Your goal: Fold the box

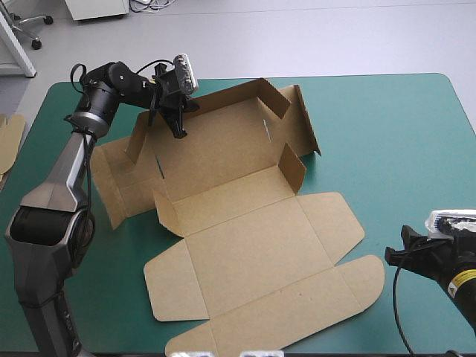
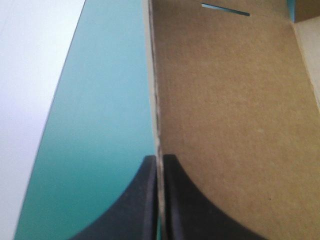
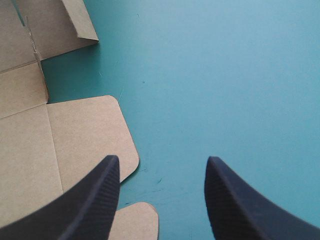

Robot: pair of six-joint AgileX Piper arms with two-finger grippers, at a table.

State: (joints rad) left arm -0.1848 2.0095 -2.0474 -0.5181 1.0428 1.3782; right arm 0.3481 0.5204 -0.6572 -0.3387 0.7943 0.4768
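Note:
The brown box lies as a cut sheet in the middle of the teal-green table. Its lid and flaps are flat toward the near edge, while the far wall and side flaps are raised. My left gripper is at the far left of the box, pinching the raised far wall. In the left wrist view that gripper is shut on the thin upright edge of the box. My right gripper hovers open near the table's near right corner. In the right wrist view it is over bare cover, beside a rounded flap of the box.
A bit of more brown board shows at the table's left edge. Bare teal-green cover stretches ahead of the right gripper and along the table's right side.

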